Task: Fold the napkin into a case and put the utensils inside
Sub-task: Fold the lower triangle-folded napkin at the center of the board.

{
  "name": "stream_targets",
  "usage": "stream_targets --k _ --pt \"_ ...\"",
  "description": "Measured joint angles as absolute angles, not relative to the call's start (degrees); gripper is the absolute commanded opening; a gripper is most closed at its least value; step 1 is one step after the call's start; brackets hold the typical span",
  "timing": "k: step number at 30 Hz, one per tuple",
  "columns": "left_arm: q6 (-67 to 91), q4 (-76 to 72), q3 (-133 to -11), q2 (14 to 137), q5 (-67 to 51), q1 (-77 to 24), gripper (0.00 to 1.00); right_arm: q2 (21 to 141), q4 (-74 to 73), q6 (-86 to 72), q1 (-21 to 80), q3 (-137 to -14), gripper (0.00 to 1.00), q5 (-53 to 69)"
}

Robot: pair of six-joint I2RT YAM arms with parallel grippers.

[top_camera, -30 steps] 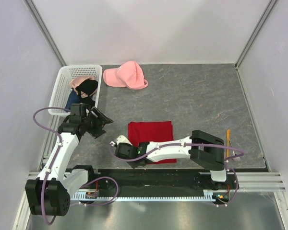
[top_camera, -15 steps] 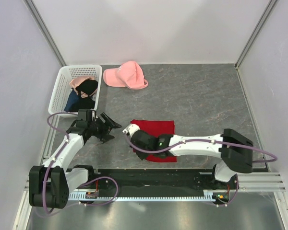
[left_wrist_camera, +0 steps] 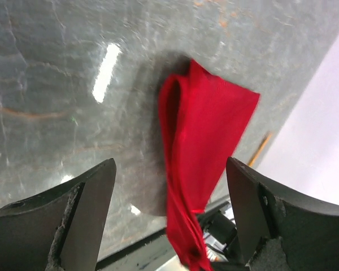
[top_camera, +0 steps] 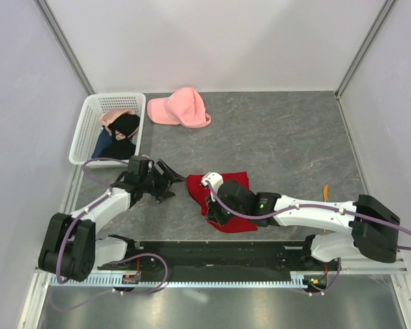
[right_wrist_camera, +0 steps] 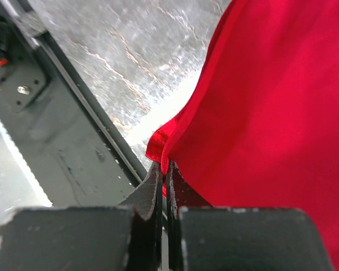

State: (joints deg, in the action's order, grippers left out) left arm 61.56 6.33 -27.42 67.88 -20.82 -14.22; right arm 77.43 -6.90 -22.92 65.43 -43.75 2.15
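The napkin (top_camera: 234,186) is lying near the front middle of the tabletop (top_camera: 294,137), already doubled into a layered rectangle (the left wrist view is showing a rounded fold along one edge). We are judging the folding as partway done, not yet a finished case. The utensils (top_camera: 325,194) are sitting well apart to the right, near the tabletop's edge, so slipping them inside is all to come.

The right claw (right_wrist_camera: 165,169) is pinching the napkin's near-left corner with its jaws pressed fully together, and it is holding that corner up off the surface. Its arm is stretching low and far leftward along the front of the tabletop. The left claw (top_camera: 170,182) is gaping wide with nothing in it, hovering just beside the napkin's left edge and pointing at it, with its arm reaching low and forward.
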Motion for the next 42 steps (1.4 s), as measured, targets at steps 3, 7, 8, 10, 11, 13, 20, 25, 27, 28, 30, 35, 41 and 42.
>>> stream_targets --k 3,7,8,10,11,13,20,25,27,28,30,35,41,42 --pt "61.6 4.7 -28.4 73.2 -18.6 -16.2 0.85 75.2 -5.4 -23.3 64.4 -42.3 0.0 3.2" --pt "61.5 3.2 -30.9 79.2 -16.9 -18.8 0.83 73.6 -3.9 -23.8 62.7 -41.0 0.0 4.8" --pt "61.5 2.1 -31.4 80.0 -16.6 -19.2 0.83 73.1 -3.8 -23.8 62.2 -40.7 0.0 5.1" --pt "61.5 -0.4 -31.7 81.1 -15.6 -20.2 0.83 72.3 -3.6 -24.0 61.3 -40.2 0.0 5.9" --pt "61.5 -1.1 -31.7 81.3 -15.4 -20.4 0.83 71.9 -3.5 -24.0 60.9 -40.1 0.0 6.3" --pt "61.5 -2.8 -31.7 81.9 -14.8 -21.0 0.83 71.3 -3.4 -24.1 60.3 -39.8 0.0 6.9" --pt "61.5 -6.9 -33.7 86.1 -14.4 -22.2 0.77 70.4 -2.5 -24.3 58.8 -38.8 0.0 8.8" --pt "61.5 -9.4 -36.0 90.1 -14.5 -22.9 0.62 70.1 -1.1 -24.4 58.4 -37.5 0.0 9.8" --pt "61.5 -9.9 -36.8 91.7 -14.5 -23.0 0.51 69.8 -0.8 -24.4 58.2 -37.1 0.0 10.2" --pt "61.4 -10.0 -37.1 92.1 -14.5 -23.0 0.47 69.5 -0.8 -24.4 58.1 -36.9 0.0 10.4" --pt "60.8 -9.6 -37.1 92.4 -13.8 -23.0 0.33 68.9 -0.6 -24.4 57.9 -36.5 0.0 10.7" --pt "57.3 -5.0 -37.4 91.3 -11.0 -23.0 0.05 68.3 0.1 -24.4 57.6 -35.2 0.0 12.3" --pt "49.5 8.9 -41.1 85.9 -7.5 -23.1 0.02 68.3 4.7 -26.3 57.6 -30.6 0.0 16.6" --pt "48.1 12.4 -42.4 84.9 -6.9 -23.1 0.02 68.4 6.6 -27.1 57.9 -29.4 0.0 17.2"
